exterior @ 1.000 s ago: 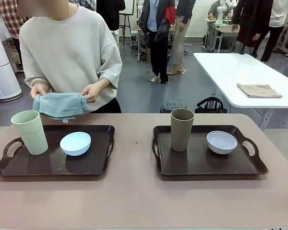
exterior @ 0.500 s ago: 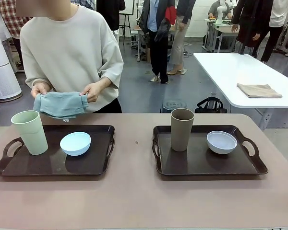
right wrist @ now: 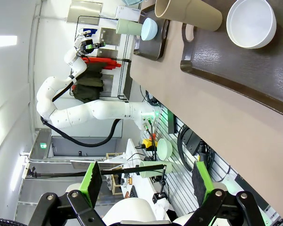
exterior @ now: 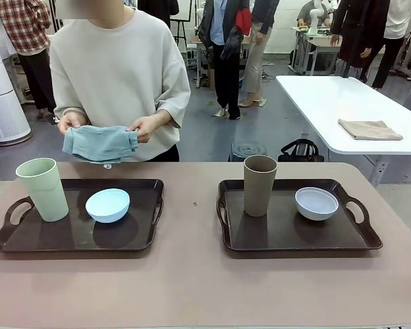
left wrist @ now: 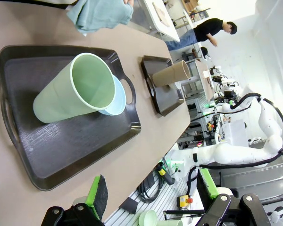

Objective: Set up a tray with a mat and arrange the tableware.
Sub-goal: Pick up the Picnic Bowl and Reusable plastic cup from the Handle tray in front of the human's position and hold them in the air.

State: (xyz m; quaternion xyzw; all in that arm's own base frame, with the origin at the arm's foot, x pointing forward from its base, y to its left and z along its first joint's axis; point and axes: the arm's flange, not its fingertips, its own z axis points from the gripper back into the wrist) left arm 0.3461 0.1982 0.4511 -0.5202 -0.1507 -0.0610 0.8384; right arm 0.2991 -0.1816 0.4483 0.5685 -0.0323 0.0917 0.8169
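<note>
Left end effector point(left wrist: 153, 193), right end effector point(right wrist: 146, 183) both open, empty — pale green tall cup point(left wrist: 68, 96) partly hiding light blue round bowl point(left wrist: 118, 99) on left dark tray point(left wrist: 61, 155), brown cup point(exterior: 259, 184), white bowl point(exterior: 316, 202) on right tray point(exterior: 294, 236), folded grey-blue mat point(exterior: 99, 144) in person's hands point(exterior: 145, 127) beyond mauve worktop point(exterior: 192, 288).

In the left wrist view the pale green cup point(left wrist: 73, 92) covers most of the light blue bowl point(left wrist: 119, 100) just behind it, leaving only a thin crescent of rim. Beyond the cup, the grey-blue cloth point(left wrist: 101, 14) is cut by the top edge. On the near side of the cup, the left pincer point(left wrist: 152, 188) is cropped at the bottom edge. From the front, above the cup, the person's fingers point(exterior: 142, 130) are partly tucked behind the cloth, and the bench point(exterior: 192, 281) hides the person below the waist. In the right wrist view the brown cup point(right wrist: 188, 12) and its tray point(right wrist: 254, 80) run off the picture's edges, and the pale green cup is too small for detail.
</note>
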